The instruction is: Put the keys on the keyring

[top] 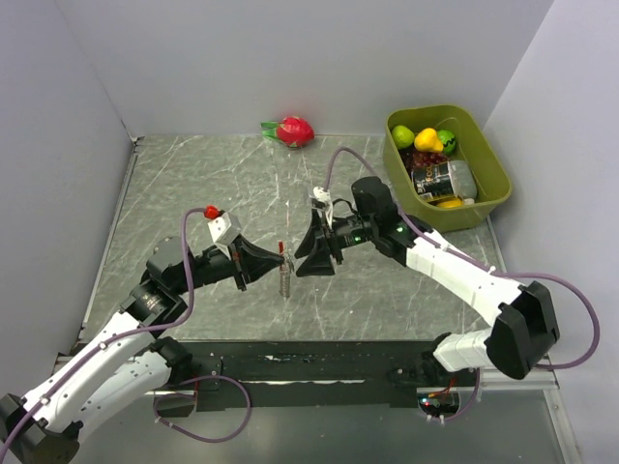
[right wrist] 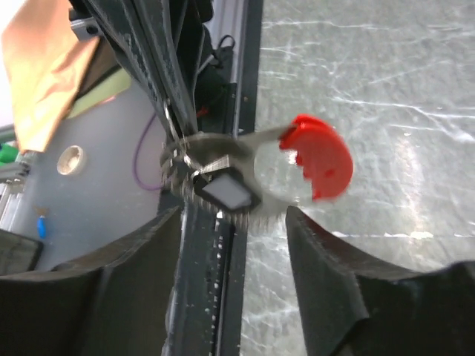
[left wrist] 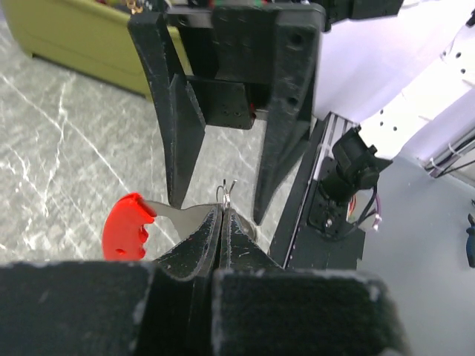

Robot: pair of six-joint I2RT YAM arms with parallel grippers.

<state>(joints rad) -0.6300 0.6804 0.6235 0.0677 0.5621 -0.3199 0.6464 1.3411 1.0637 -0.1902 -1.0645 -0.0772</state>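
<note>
My left gripper (top: 278, 259) is shut on the keyring (top: 283, 263) and holds it above the table, with the silvery bunch hanging down. In the left wrist view the jaws (left wrist: 224, 211) pinch a thin wire ring (left wrist: 225, 193); the red crescent piece (left wrist: 126, 226) sticks out to the left on a silvery shank. My right gripper (top: 298, 256) is open and faces the left one at close range, with nothing between its fingers (left wrist: 286, 111). In the right wrist view (right wrist: 234, 211) the keyring's red piece (right wrist: 320, 157) and silvery metal hang just beyond the fingertips. A small dark key-like piece (right wrist: 226, 191) sits in that bunch.
A green bin (top: 493, 184) with fruit and a can stands at the back right. A red dragon fruit (top: 293, 130) lies by the back wall. Grey walls close the left, back and right. A black rail (top: 319, 367) runs along the near edge.
</note>
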